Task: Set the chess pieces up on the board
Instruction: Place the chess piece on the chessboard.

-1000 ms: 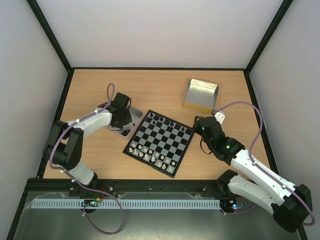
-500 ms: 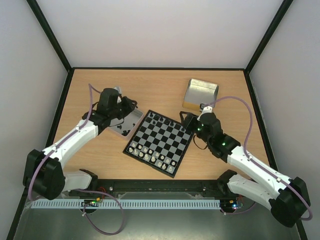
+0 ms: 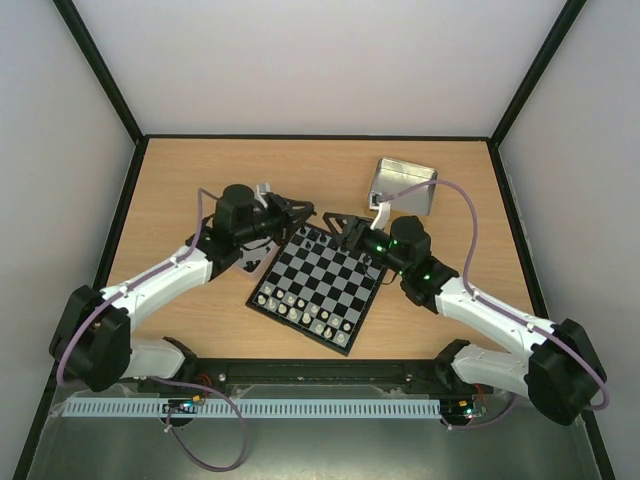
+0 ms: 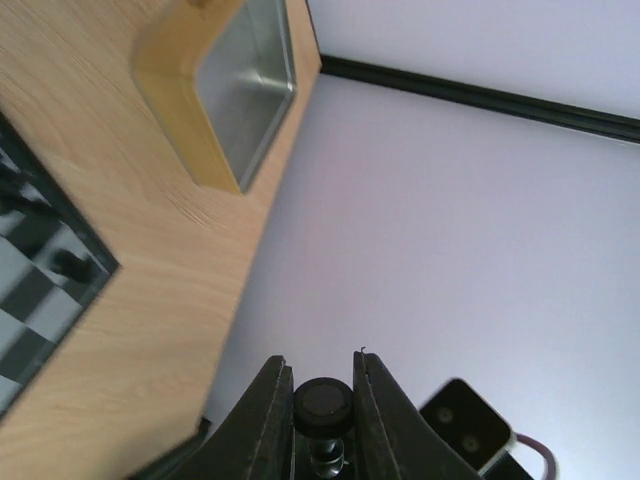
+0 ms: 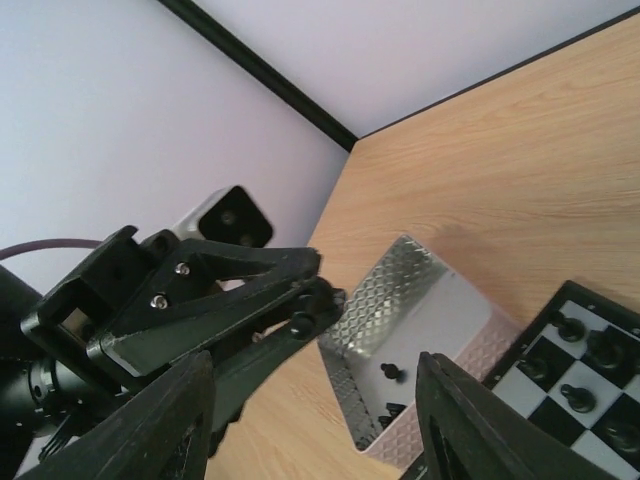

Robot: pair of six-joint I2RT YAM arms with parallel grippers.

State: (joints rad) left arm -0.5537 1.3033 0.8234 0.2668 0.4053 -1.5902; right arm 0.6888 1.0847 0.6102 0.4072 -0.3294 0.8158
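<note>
My left gripper [image 3: 305,211] hovers above the board's far corner, shut on a small black chess piece [image 4: 322,402] gripped by its round base. The same piece [image 5: 316,304] shows in the right wrist view, pinched in the left fingers. My right gripper [image 3: 333,220] is open and empty, facing the left gripper tip to tip with a small gap. The board [image 3: 322,300] has black pieces [image 3: 326,240] on its far row and pale pieces on its near row. Its corner [image 4: 40,270] and edge [image 5: 590,360] show in the wrist views.
A metal tray [image 3: 256,251] left of the board holds a few black pieces [image 5: 392,372]. Another metal tray [image 3: 403,186] stands at the back right and also shows in the left wrist view [image 4: 240,90]. Walls enclose the table.
My left gripper has lifted out of the left tray with a black piece and swung right. My right gripper has moved left over the board's far corner to face it.
</note>
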